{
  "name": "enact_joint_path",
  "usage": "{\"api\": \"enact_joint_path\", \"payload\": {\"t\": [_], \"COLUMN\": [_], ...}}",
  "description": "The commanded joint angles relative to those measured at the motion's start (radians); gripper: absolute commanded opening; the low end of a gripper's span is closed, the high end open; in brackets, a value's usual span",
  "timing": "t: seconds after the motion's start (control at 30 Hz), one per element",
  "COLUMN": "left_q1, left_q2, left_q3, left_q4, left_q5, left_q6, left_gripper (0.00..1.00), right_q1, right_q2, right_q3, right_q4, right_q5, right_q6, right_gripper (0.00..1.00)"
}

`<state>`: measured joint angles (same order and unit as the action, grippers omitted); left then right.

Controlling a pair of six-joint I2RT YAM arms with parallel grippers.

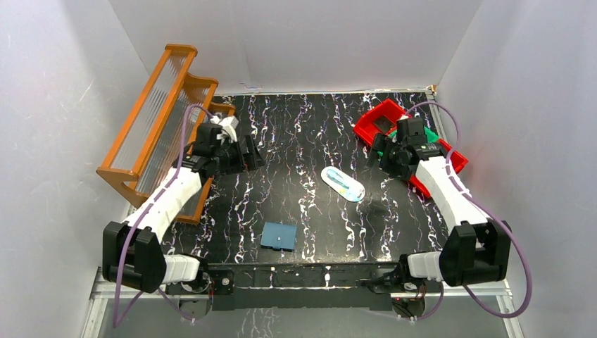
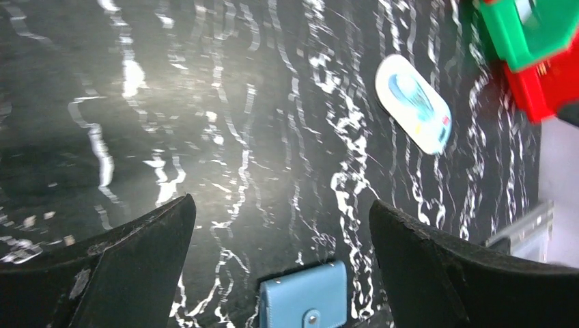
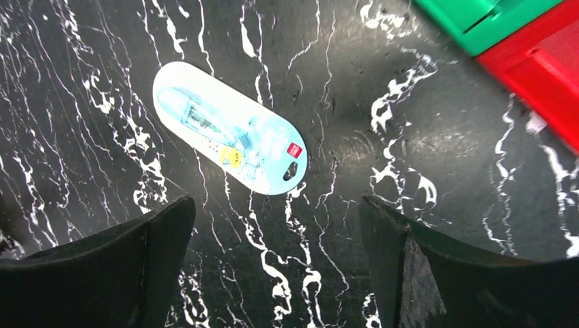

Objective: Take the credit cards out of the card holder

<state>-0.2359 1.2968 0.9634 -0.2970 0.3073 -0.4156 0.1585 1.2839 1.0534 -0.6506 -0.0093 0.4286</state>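
Top view, clock from table (image 1: 303, 134) ctr.

- Card holder (image 1: 279, 236): 1, blue, lying flat and closed at approx 7 o'clock, near the front edge, btwn the two arm bases. L wrist cam is catching it (image 2: 305, 297) at the bottom of view, small round snap showing. No writing legible. Cards: nothing showing outside it.
- Oval case (image 1: 343, 184): 1, white w/ blue print, lying just off ctr toward 4 o'clock, long axis running 10-to-4. Small red square label near one end (image 3: 229, 128); text too small to read.
- Red bins (image 1: 369, 130) at 2 o'clock, R arm covering part, count unclear. Green bin (image 3: 485, 20): 1, touching the red.
- Orange rack (image 1: 158, 116): 1, leaning at 10 o'clock along the L wall.
- L gripper (image 1: 250, 153) is hanging at 10 o'clock, fingers spread wide (image 2: 280, 212), pinching nothing.
- R gripper (image 1: 380, 156) is hanging at 2 o'clock by the bins, fingers spread wide (image 3: 276, 205), nothing btwn them; oval case lying beyond the tips.
- Both well apart from the card holder.
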Motion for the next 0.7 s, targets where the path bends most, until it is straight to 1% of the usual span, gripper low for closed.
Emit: {"api": "enact_joint_path", "payload": {"t": [0.0, 0.1, 0.17, 0.23, 0.37, 0.53, 0.67], "left_q1": [-0.080, -0.110, -0.121, -0.127, -0.131, -0.132, -0.132], "left_q2": [-0.040, -0.070, -0.097, -0.136, -0.225, -0.331, -0.366], "left_q3": [-0.009, -0.029, -0.039, -0.060, -0.108, -0.173, -0.208], "left_q4": [0.028, 0.012, 0.008, 0.009, 0.012, 0.025, 0.026], "left_q5": [0.077, 0.030, -0.004, -0.061, -0.178, -0.249, -0.267], "left_q6": [0.043, 0.087, 0.106, 0.115, 0.131, 0.141, 0.151], "left_gripper": [0.98, 0.98, 0.98, 0.98, 0.98, 0.98, 0.99], "right_q1": [-0.014, -0.018, -0.018, -0.019, 0.007, 0.087, 0.143], "right_q2": [0.060, 0.135, 0.177, 0.225, 0.306, 0.352, 0.403], "right_q3": [-0.009, 0.028, 0.038, 0.046, 0.015, -0.001, 0.045], "right_q4": [0.015, -0.006, 0.008, 0.015, 0.071, 0.099, 0.086], "right_q5": [-0.100, -0.129, -0.153, -0.195, -0.288, -0.236, -0.164], "right_q6": [0.071, 0.083, 0.092, 0.105, 0.146, 0.187, 0.183], "right_gripper": [0.98, 0.98, 0.98, 0.96, 0.87, 0.84, 0.83]}}
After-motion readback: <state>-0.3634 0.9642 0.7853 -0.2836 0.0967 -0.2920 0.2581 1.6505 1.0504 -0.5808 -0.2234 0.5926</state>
